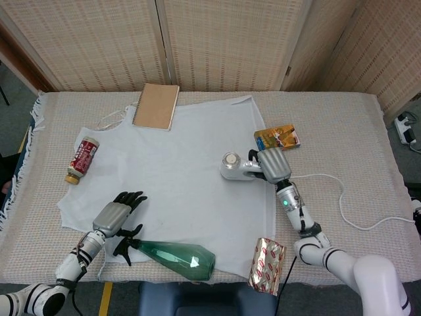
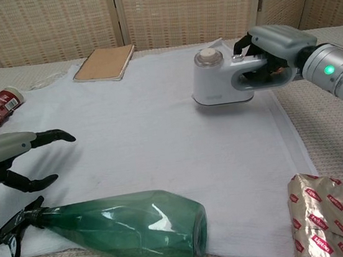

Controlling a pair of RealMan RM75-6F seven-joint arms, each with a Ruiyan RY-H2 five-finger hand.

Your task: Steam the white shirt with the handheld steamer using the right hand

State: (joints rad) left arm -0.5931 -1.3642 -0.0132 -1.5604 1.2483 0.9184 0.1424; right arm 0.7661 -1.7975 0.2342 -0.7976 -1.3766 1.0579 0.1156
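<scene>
Fingers of our right hand (image 1: pixel 272 164) wrap the handle of the handheld steamer (image 1: pixel 238 168), which is held just above the white shirt (image 1: pixel 171 171) near its right edge. Our left hand (image 1: pixel 116 213) hovers with fingers spread, holding nothing, above the shirt's near-left corner, just beside the green spray bottle (image 1: pixel 172 255) lying on the worktop (image 1: pixel 342 138).
</scene>
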